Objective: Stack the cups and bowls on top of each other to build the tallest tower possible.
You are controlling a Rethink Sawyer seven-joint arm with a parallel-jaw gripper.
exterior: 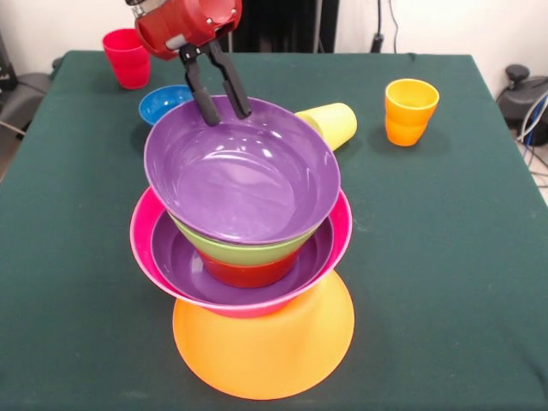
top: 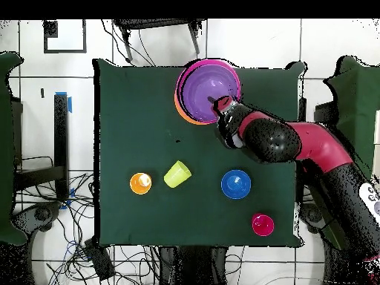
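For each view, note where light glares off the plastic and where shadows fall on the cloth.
Front view: pale glare streaks lie inside the top purple bowl, and the orange cup casts a soft shadow on the green table. Overhead view: the same bowl shows a pale patch of glare, and the blue bowl a bright spot; shadows on the cloth are barely discernible.

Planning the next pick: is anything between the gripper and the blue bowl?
Nothing visible. The gripper is at the top purple bowl's far rim, and the blue bowl sits just beyond on open cloth.
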